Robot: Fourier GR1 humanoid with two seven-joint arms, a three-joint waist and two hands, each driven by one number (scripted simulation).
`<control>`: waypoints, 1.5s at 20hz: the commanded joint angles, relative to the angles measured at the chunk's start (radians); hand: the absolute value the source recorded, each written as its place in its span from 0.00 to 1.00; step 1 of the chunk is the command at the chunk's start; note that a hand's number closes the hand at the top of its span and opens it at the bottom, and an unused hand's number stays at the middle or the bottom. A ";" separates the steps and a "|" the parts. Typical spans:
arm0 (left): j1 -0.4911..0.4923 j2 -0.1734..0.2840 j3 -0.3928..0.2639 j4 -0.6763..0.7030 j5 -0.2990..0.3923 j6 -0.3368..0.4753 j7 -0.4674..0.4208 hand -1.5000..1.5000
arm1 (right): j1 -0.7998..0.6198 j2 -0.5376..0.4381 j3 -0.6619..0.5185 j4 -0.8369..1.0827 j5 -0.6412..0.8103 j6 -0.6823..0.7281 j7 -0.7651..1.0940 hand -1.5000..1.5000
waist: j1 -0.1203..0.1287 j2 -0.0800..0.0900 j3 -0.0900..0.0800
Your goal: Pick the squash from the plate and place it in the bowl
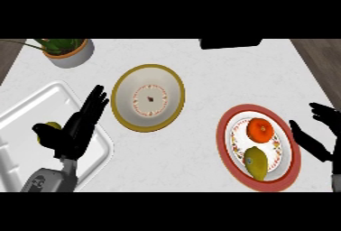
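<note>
Single head view, steeply downward onto counter (200, 149); forearms enter from lower edge.

Each black robot hand (76, 128) (318, 135) has slender fingers; the left forearm (50, 179) is grey.

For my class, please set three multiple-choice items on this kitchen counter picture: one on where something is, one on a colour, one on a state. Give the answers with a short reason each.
1. Where is the squash?
A. in the bowl
B. on the red-rimmed plate
C. in the white tray

2. What colour is the rim of the bowl?
A. blue
B. black
C. mustard yellow

3. How is the right hand?
A. open, holding nothing
B. curled round the squash
C. pressing on the bowl

Answers: 1 B, it lies on the plate below the orange fruit. 2 C, a yellow band circles the white inside. 3 A, its fingers are straight, beside the plate.
</note>
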 commanded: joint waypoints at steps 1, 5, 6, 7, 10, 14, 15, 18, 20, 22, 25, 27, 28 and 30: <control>-0.002 -0.044 -0.022 0.014 0.046 -0.049 0.008 0.50 | 0.118 0.068 0.079 -0.133 0.184 -0.201 -0.079 0.00 | 0.049 0.008 0.006; -0.011 -0.065 -0.065 -0.035 0.044 -0.046 0.064 0.50 | 0.161 -0.022 0.219 -0.195 0.442 -0.216 0.207 0.00 | 0.076 0.012 0.001; -0.009 -0.057 -0.066 -0.026 0.036 -0.049 0.061 0.50 | 0.170 -0.060 0.207 -0.173 0.490 -0.201 0.273 0.00 | 0.077 0.014 0.000; -0.029 -0.055 -0.060 -0.034 0.032 -0.037 0.071 0.50 | 0.210 -0.081 0.207 -0.151 0.530 -0.187 0.319 0.00 | 0.069 0.014 -0.002; -0.019 -0.051 -0.051 -0.038 0.043 -0.037 0.083 0.50 | 0.196 -0.148 0.176 -0.182 0.619 -0.091 0.544 0.00 | 0.084 0.015 -0.005; -0.012 -0.035 -0.051 -0.062 0.060 -0.074 0.087 0.50 | 0.124 -0.164 0.201 -0.283 0.672 0.115 0.846 0.00 | 0.114 0.015 -0.003; -0.042 -0.050 -0.067 -0.052 0.042 -0.059 0.104 0.50 | 0.067 -0.157 0.213 -0.281 0.676 0.182 0.921 0.00 | 0.119 0.019 -0.001; 0.004 -0.066 -0.088 -0.038 0.017 -0.060 0.049 0.50 | 0.003 -0.144 0.246 -0.376 0.659 0.344 1.130 0.00 | 0.121 0.017 0.000; 0.005 -0.057 -0.072 -0.060 0.038 -0.074 0.065 0.50 | -0.059 -0.095 0.274 -0.380 0.665 0.412 1.247 0.00 | 0.121 0.016 0.004; -0.046 -0.077 -0.081 -0.051 0.018 -0.045 0.099 0.50 | -0.158 -0.057 0.260 -0.354 0.611 0.495 1.314 0.00 | 0.119 0.018 0.006; 0.027 -0.052 -0.080 -0.074 0.032 -0.085 0.074 0.50 | -0.199 -0.018 0.249 -0.305 0.606 0.537 1.384 0.00 | 0.124 0.017 0.006; -0.060 -0.056 -0.043 -0.049 0.052 -0.078 0.113 0.50 | -0.219 -0.015 0.245 -0.307 0.601 0.590 1.438 0.00 | 0.110 0.018 0.005; -0.016 -0.062 -0.057 -0.092 0.040 -0.059 0.107 0.50 | -0.223 -0.002 0.232 -0.254 0.591 0.584 1.417 0.00 | 0.120 0.016 0.006; -0.017 -0.105 -0.086 -0.042 0.002 -0.040 0.068 0.50 | -0.216 0.013 0.224 -0.261 0.593 0.591 1.417 0.00 | 0.100 0.016 0.006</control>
